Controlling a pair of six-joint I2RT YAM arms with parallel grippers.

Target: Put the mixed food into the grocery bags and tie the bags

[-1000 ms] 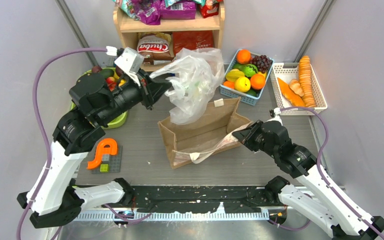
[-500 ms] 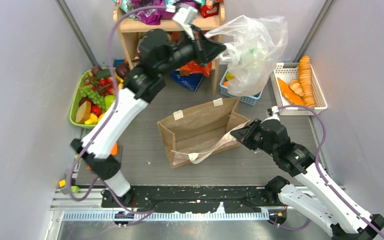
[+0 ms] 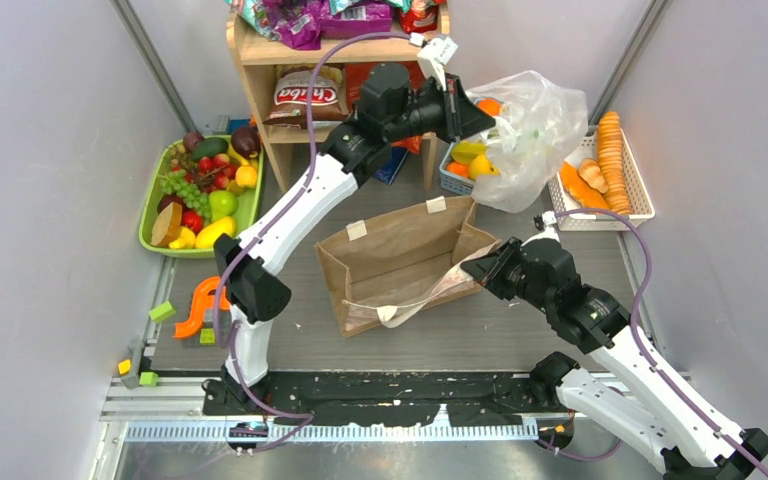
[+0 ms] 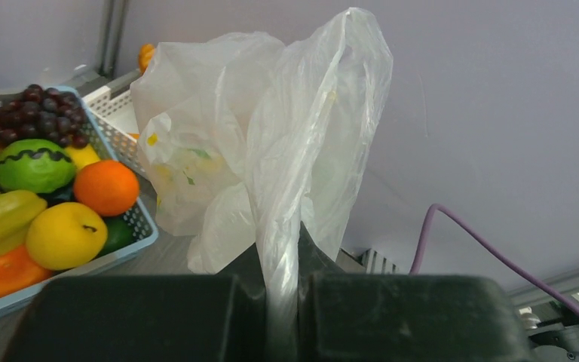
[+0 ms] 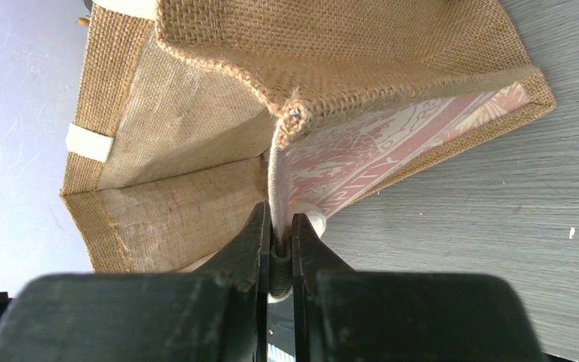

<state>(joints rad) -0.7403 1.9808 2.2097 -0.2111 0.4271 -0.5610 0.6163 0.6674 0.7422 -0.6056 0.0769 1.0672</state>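
My left gripper (image 3: 472,112) is shut on the clear plastic bag (image 3: 530,135) and holds it in the air at the back right, over the blue fruit basket (image 3: 450,180). In the left wrist view the bag (image 4: 271,151) hangs bunched between my fingers (image 4: 279,256). The burlap tote (image 3: 400,255) lies open on the table centre with its white handle (image 3: 400,310) hanging out in front. My right gripper (image 3: 490,272) is shut on the tote's rim at its right end; the right wrist view shows the rim (image 5: 286,121) pinched between the fingers (image 5: 280,234). Snack packets (image 3: 305,95) sit on the wooden shelf.
A green basket of fruit (image 3: 195,190) stands at the left. A white basket with orange bread pieces (image 3: 605,170) stands at the back right. The blue basket holds oranges and lemons (image 4: 68,234). Orange and green toy blocks (image 3: 200,305) lie front left.
My left arm swung the plastic bag from above the tote up and to the right, then lowered it beside the blue basket. The right gripper has stayed on the tote.
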